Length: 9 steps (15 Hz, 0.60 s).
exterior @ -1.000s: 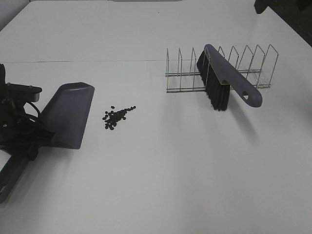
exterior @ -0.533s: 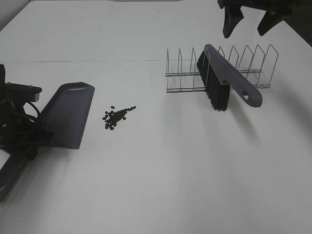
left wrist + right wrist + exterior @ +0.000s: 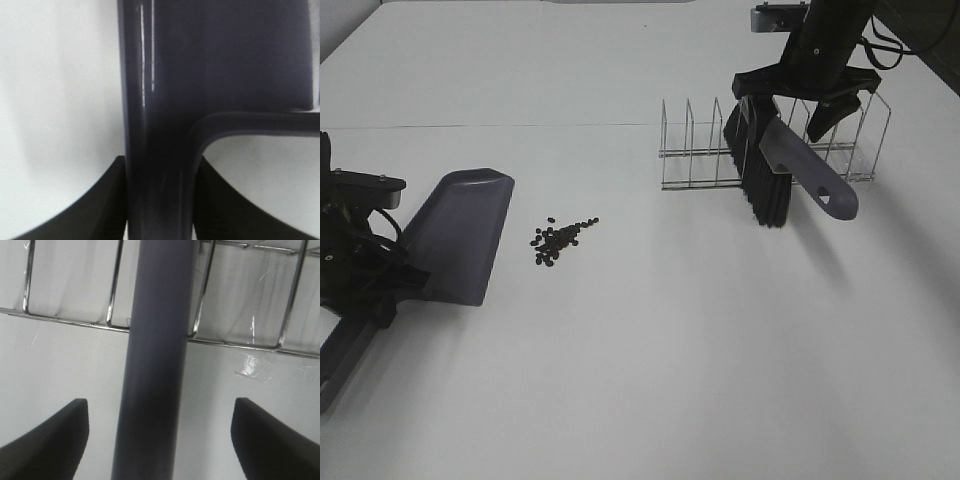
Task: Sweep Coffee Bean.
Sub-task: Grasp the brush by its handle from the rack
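At the left edge of the overhead frame, the left claw (image 3: 365, 275) is clenched on the handle of a grey-purple dustpan (image 3: 460, 235), whose long open edge faces right across the white table (image 3: 640, 380). Just right of that edge, left of centre, the coffee beans (image 3: 560, 238) lie in a loose pile on the bare tabletop, apart from the pan. In the upper right, a brush (image 3: 790, 165) leans in a wire rack (image 3: 695, 150), bristles down, its handle slanting toward the lower right. The right claw (image 3: 798, 100) hangs directly over it, released, jaws spread wide of the handle with clear gaps on both sides. The handle's long axis runs straight between them, so a squeeze would likely land across its narrow width. The right arm is far nearer the brush; the beans lie well to its left.
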Each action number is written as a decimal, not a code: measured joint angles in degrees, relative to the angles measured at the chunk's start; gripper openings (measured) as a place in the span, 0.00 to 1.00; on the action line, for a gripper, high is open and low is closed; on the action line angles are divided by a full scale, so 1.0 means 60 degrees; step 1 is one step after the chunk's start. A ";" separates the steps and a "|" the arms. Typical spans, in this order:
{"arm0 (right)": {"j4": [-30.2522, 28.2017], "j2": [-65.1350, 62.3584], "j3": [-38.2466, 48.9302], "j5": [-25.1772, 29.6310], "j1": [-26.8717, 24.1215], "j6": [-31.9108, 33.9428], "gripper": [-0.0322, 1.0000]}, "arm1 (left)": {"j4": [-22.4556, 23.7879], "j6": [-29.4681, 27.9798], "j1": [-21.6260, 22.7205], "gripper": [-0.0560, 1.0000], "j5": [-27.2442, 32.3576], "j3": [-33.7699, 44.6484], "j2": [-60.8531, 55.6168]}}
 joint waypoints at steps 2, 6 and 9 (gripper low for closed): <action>0.0048 0.0267 -0.0029 0.0000 0.0000 0.0000 0.64 | 0.0000 0.0000 0.0000 0.37 0.0000 0.0000 0.0000; 0.0038 0.0563 -0.0029 0.0000 0.0000 0.0229 0.56 | 0.0000 0.0000 0.0000 0.37 0.0000 0.0000 0.0000; 0.0038 0.0573 -0.0029 0.0000 0.0000 0.0439 0.53 | 0.0010 0.0000 0.0000 0.37 0.0000 0.0000 0.0000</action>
